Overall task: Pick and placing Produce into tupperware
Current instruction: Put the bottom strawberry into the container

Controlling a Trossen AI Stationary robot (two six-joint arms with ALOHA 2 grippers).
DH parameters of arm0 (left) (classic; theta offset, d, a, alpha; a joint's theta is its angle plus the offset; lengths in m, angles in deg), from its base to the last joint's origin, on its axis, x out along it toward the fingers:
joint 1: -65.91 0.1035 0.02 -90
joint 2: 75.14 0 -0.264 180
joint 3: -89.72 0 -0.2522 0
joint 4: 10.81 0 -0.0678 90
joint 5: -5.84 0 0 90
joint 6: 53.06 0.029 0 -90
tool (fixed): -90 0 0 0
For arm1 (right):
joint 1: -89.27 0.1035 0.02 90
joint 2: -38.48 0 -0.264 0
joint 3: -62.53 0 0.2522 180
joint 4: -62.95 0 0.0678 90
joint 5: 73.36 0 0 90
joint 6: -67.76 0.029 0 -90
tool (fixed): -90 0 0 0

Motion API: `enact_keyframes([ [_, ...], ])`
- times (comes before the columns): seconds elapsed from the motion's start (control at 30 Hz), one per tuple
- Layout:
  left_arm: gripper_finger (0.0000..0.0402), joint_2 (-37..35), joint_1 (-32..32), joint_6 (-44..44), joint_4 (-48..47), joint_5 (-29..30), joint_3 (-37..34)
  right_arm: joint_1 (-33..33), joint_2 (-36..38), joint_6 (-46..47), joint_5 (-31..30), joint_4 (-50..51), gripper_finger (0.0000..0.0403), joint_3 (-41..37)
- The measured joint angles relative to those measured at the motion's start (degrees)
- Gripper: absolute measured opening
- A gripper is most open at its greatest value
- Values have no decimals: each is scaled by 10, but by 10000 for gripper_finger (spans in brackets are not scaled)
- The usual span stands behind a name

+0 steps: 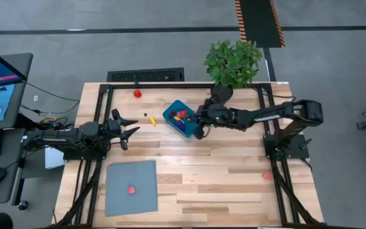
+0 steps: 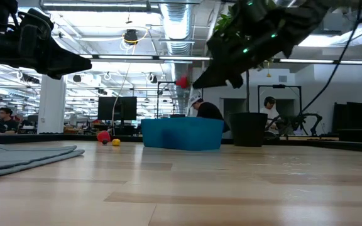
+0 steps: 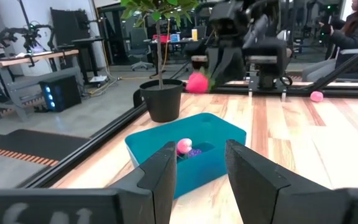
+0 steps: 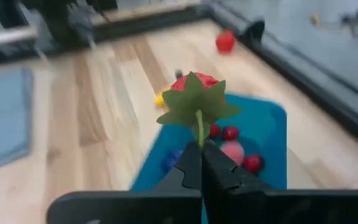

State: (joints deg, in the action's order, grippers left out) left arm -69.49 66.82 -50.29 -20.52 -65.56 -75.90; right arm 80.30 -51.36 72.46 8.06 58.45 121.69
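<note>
Wooden table with a black frame, big open workshop behind it, potted plant (image 1: 232, 63) at the far edge. Right gripper (image 4: 197, 167) is hanging directly over the teal container (image 1: 178, 116), which sits near the middle of the far edge. It's clamped tight on the stem of a little red strawberry (image 4: 194, 93), green leaf cap facing the wrist camera, fruit pointing away from the fingers. So the thing to watch is straight vertical: berry above, tub below, a few red, pink and purple bits already sitting inside. Looks to me like it just needs to let go or dip a touch first.

Left gripper (image 1: 127, 129) is parked near the left edge with its fingers spread, holding nothing, aimed at the tub. More strays are out there: a red one (image 1: 137, 93) by the far-left corner, a yellow one (image 1: 152, 120) just beside the tub, one (image 1: 131, 189) on the grey sheet (image 1: 131, 186), one (image 1: 266, 175) by the right edge. Left arm's nearer the first three.
</note>
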Motion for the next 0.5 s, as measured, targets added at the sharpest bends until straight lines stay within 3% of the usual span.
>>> enact_keyframes([
  [0.27,130,0,0,-7,0,0,0,-19,-77,8,-7,77,16,63],
  [0.5,130,0,0,-11,0,0,0,-30,-100,28,-4,139,31,85],
])
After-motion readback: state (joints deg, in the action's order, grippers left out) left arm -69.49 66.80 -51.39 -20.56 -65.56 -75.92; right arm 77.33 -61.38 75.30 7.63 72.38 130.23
